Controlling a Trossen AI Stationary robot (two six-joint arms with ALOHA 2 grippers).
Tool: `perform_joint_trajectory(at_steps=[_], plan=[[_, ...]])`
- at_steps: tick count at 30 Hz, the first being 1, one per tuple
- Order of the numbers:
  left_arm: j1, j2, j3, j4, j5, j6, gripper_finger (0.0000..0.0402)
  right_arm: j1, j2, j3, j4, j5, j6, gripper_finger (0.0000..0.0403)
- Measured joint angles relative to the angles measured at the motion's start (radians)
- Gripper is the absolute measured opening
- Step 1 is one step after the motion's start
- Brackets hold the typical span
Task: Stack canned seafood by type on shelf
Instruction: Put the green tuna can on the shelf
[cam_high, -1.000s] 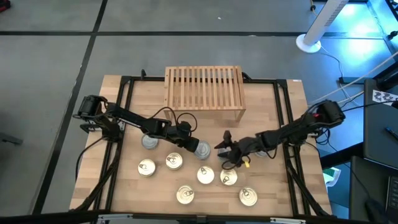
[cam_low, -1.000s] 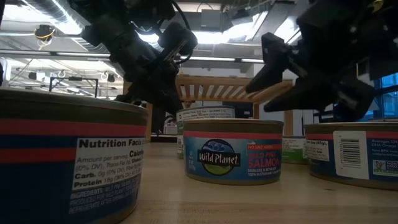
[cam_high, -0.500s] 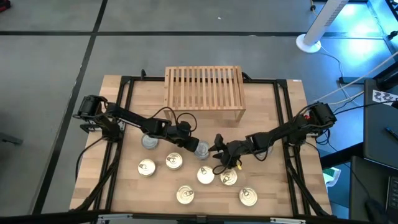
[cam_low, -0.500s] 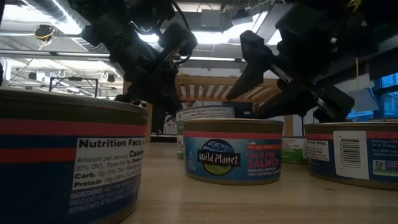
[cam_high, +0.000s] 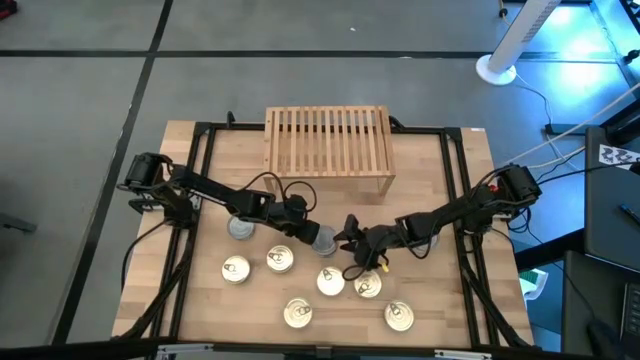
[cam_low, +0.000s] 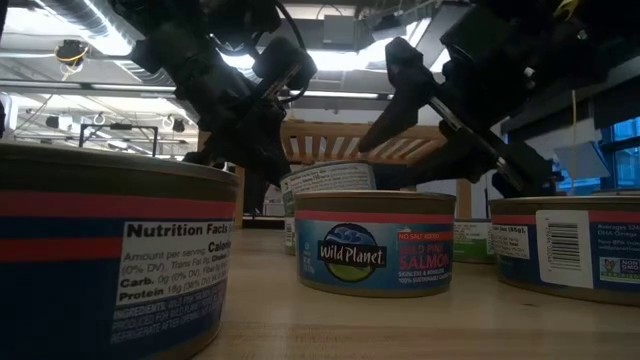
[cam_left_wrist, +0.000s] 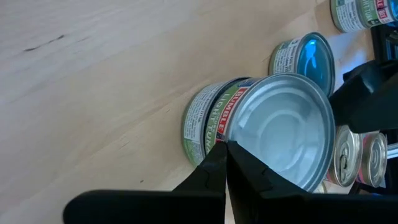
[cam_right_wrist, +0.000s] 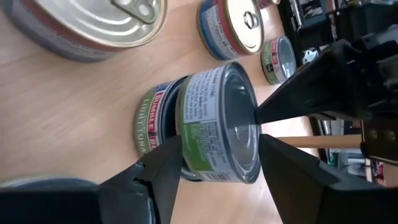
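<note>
Tins first: the upper silver-lidded tin (cam_right_wrist: 217, 118) sits skewed on the lower silver-lidded tin (cam_right_wrist: 152, 127), a two-high pile near the middle of the bench (cam_high: 440, 190). In the low view that upper tin now rides tilted where a second ago it sat level. The right claw (cam_right_wrist: 224, 174), which stood off to the side a second ago, has swung in; its fingers are spread and straddle the upper tin, and no squeeze shows yet. The left claw (cam_left_wrist: 225, 155) has not shifted: clenched on nothing, its joined tips rest at the tin's rim. My reading is that the left arm braces the pile while the right sets up a pick, so this type is gathered but not shelved.

Farther out, a third silver tin (cam_high: 240, 228) stands apart on the left. Six gold-lidded tins (cam_high: 298, 314) are scattered toward the bench's front edge, two just beside the right claw, crowding its approach. Beyond them all, the shelf (cam_high: 328, 150) stands at the back with nothing on its slats. The path to it looks open.
</note>
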Motion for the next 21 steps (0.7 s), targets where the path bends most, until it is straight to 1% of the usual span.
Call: perform_joint_trajectory(at_steps=[9, 12, 15, 21], plan=[[0.000, 0.000, 0.000, 0.000, 0.000, -0.001, 0.0001, 0.000, 0.002, 0.000, -0.004, 0.002, -0.051, 0.0214], [0.000, 0.000, 0.000, 0.000, 0.000, -0.001, 0.0001, 0.001, 0.028, 0.000, 0.007, 0.025, -0.119, 0.0214], [0.000, 0.000, 0.000, 0.000, 0.001, -0.001, 0.0001, 0.001, 0.060, 0.008, 0.011, 0.035, -0.127, 0.0214], [0.000, 0.000, -0.001, -0.004, 0.000, 0.000, 0.0001, 0.001, 0.089, 0.009, 0.088, 0.098, -0.127, 0.0214]])
